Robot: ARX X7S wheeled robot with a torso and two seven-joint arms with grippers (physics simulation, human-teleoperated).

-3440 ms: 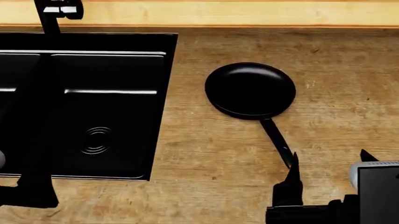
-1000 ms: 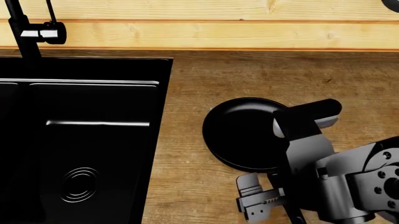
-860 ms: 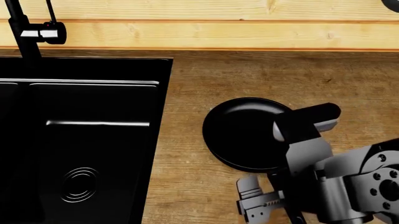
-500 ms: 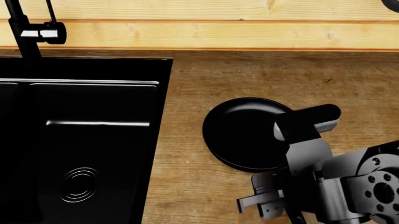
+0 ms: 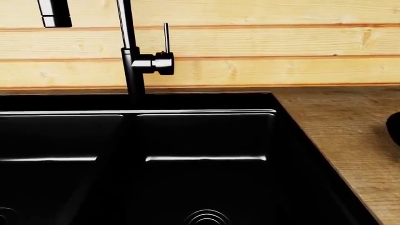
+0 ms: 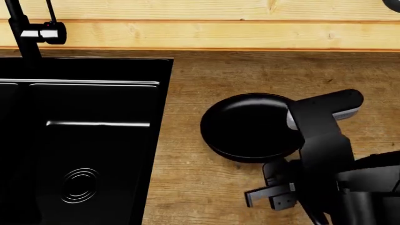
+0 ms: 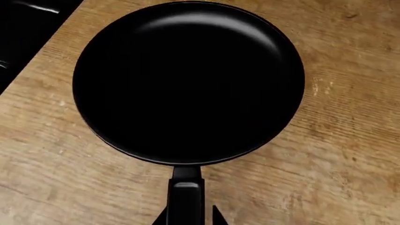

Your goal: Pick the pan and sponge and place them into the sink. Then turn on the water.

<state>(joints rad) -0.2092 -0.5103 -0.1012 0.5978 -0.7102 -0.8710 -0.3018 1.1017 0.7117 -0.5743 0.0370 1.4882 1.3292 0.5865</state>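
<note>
The black pan (image 6: 247, 127) is on or just above the wooden counter, to the right of the sink (image 6: 164, 117). In the right wrist view the pan (image 7: 187, 79) takes up the upper middle of the frame. Its handle (image 7: 185, 199) runs back between the two dark fingertips of my right gripper (image 7: 187, 216), which is shut on it. In the head view my right gripper (image 6: 281, 187) and arm cover the handle. The black double-basin sink (image 5: 200, 111) also shows in the left wrist view, with a ringed drain (image 5: 207, 218). No water falls from the faucet (image 5: 131, 61). The sponge is out of view. My left gripper is not in view.
A pale wooden wall (image 6: 206, 28) runs behind the counter (image 6: 187, 187). The faucet (image 6: 22, 33) stands at the sink's back edge with its side lever (image 5: 166, 40) upright. The pan's edge (image 5: 395, 129) shows at the side of the left wrist view.
The pan has shifted a little away from me and looks slightly larger, as if lifted. My right arm has moved up with it, and its fingers have come together on the handle.
</note>
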